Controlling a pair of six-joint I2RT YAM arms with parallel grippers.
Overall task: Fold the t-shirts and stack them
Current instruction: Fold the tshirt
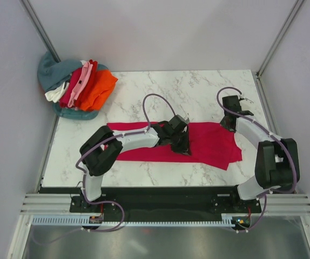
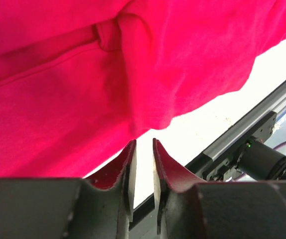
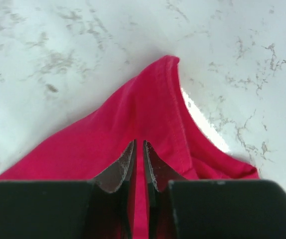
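Observation:
A crimson-magenta t-shirt (image 1: 211, 144) lies spread in a long folded band across the marble table (image 1: 166, 89). My left gripper (image 1: 183, 147) sits over the middle of its near edge. In the left wrist view the jaws (image 2: 143, 142) stand slightly apart with only white table between them, just off the cloth's hem (image 2: 83, 74). My right gripper (image 1: 226, 127) is at the shirt's far right corner. In the right wrist view it (image 3: 139, 142) shows a narrow gap, low over a peaked corner of the cloth (image 3: 133, 112), gripping nothing that I can see. More t-shirts (image 1: 85, 86) are heaped at the far left corner.
The heap holds orange, red, pink, white and teal-grey cloth and overhangs the table's back left corner. Grey walls close in on the left, back and right. A metal rail (image 2: 252, 117) runs along the near edge by the arm bases.

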